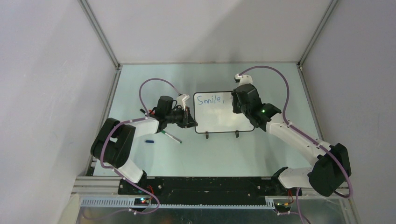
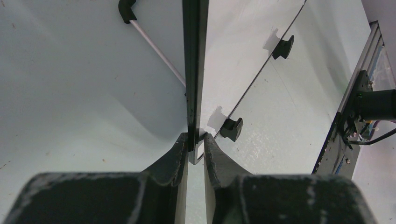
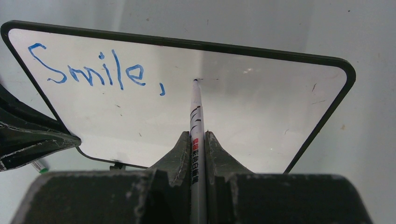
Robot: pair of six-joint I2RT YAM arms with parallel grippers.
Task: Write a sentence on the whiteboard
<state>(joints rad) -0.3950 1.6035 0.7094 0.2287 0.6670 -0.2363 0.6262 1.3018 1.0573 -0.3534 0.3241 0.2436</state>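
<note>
I am holding the whiteboard point(image 1: 219, 120) by its left edge with my left gripper point(image 2: 196, 141). The fingers are standing narrow and are pinching the thin black frame between them. The board is sitting in the middle of the table point(image 1: 224, 154), between my two arms, with its two black feet point(image 2: 232, 129) at the near edge. It is tilting up, not lying flat.

With my right gripper point(image 3: 198, 137) I am gripping a white marker point(image 3: 196, 116), the fingers closing tight on its barrel. The tip is pointing at the board near the upper frame, just to the right of the comma. I cannot tell if it is really touching the surface.

The sentence point(image 3: 93, 72) is showing only "Smile," in blue, along the upper left part of the board.

A second marker point(image 1: 172, 136) and a small blue piece point(image 1: 149, 140) are lying on the table near my left arm.
</note>
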